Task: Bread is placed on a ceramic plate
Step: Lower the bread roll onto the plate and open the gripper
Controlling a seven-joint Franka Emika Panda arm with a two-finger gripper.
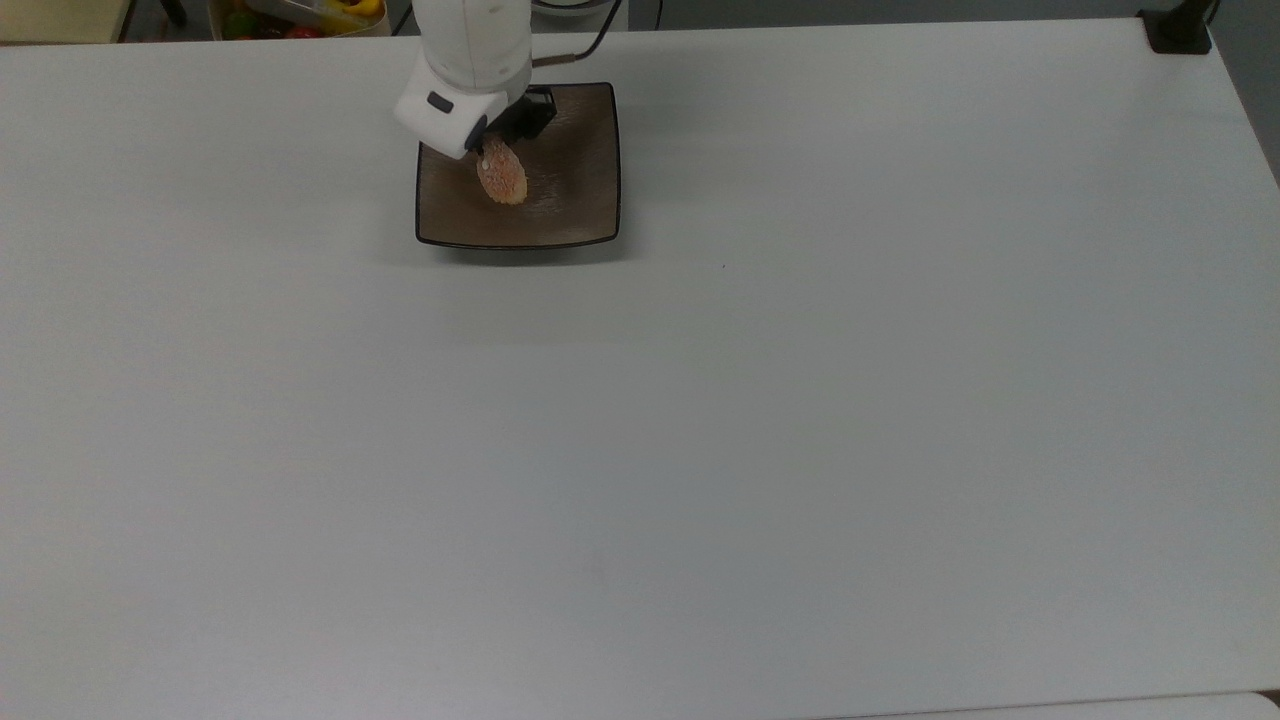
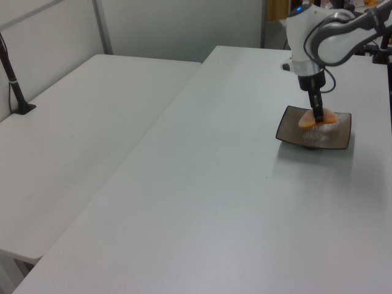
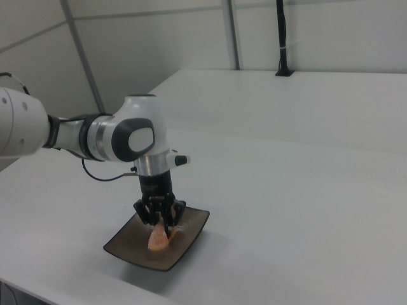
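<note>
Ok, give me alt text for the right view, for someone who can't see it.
A white robot arm reaches down from the right view's left, its tool shut on an orange-pink bread held over the middle of a square brown ceramic plate. The plate sits on a white table.

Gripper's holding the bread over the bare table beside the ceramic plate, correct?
Not quite. The gripper does hold the bread, but over the ceramic plate, not the bare table beside it. The top view shows the bread inside the plate's rim; the right view agrees.
</note>
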